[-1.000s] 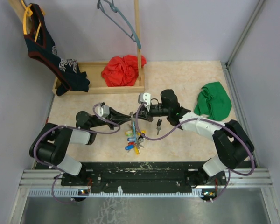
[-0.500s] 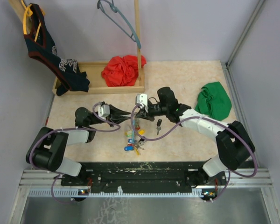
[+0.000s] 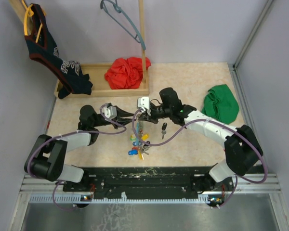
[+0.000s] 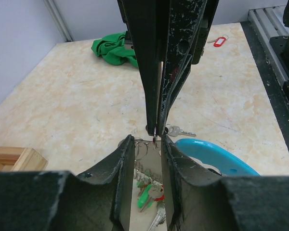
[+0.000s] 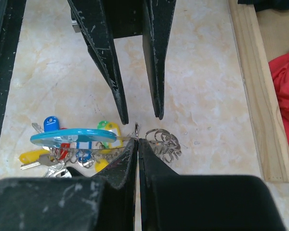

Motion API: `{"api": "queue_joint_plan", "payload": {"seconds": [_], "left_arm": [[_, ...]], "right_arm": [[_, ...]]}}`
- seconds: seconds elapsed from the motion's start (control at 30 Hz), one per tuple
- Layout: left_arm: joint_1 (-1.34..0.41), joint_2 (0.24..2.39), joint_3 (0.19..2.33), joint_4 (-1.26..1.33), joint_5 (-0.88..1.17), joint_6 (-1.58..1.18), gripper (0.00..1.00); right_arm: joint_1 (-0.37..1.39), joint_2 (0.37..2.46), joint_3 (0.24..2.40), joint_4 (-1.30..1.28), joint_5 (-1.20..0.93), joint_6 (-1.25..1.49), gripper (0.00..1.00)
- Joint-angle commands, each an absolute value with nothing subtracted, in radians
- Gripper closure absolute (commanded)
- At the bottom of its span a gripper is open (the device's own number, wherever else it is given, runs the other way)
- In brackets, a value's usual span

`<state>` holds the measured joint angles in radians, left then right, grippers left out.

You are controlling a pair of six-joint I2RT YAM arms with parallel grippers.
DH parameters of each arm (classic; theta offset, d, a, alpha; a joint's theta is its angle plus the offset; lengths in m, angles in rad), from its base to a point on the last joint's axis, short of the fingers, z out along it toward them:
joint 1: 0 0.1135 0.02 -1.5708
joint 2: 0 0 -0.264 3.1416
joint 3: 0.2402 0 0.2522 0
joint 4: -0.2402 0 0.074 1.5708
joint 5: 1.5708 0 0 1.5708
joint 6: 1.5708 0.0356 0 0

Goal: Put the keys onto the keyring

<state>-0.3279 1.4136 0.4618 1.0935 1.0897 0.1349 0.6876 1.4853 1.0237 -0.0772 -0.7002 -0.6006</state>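
The left gripper has edged slightly away from the arm bases, while the grippers' meeting point and the hanging key bunch have barely shifted.

The right gripper (image 5: 137, 142) is pinched tight, its scuffed black fingers closed on a thin grey wire that looks to be the grey part of the keyring (image 5: 72, 137). The hoop is seen edge-on in the right wrist view, and its light-blue section reads as a flat, smooth plastic band. The left gripper (image 4: 147, 139) stands moderately open and holds nothing. Its tapered fingers straddle the right one's tips, just beside the pinched wire.

Under the keyring hang the keys (image 3: 137, 143), silver metal blades with glossy yellow, blue, green and red plastic heads, so many appear to be threaded already. A cluster of small wire split rings (image 5: 163, 142) lies just beside the keyring. A black-headed loose key (image 3: 164, 127) lies near the keyring on the right arm's side. A red-tagged key (image 4: 220, 41) lies well apart from the keyring, and so does the crumpled green cloth (image 3: 220, 103). All rest on a beige, marbled tabletop (image 3: 192, 82).

The step in hand seems to be steadying the hoop for another key. Next, the left fingers would likely need to close on the wire beside the pinch, a fine and slippery target, or go for the loose key.
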Motion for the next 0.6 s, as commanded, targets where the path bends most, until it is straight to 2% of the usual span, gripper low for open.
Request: {"api": "queue_joint_plan", "payload": {"seconds": [0.0, 0.57], "left_arm": [[-0.334, 1.384, 0.497, 1.003, 1.114, 0.201, 0.67], [-0.342, 1.335, 0.558, 0.769, 1.139, 0.365, 0.75]], "right_arm": [[0.701, 1.426, 1.103, -0.063, -0.709, -0.646, 1.00], [0.713, 1.448, 1.199, -0.194, -0.716, -0.739, 1.00]]}}
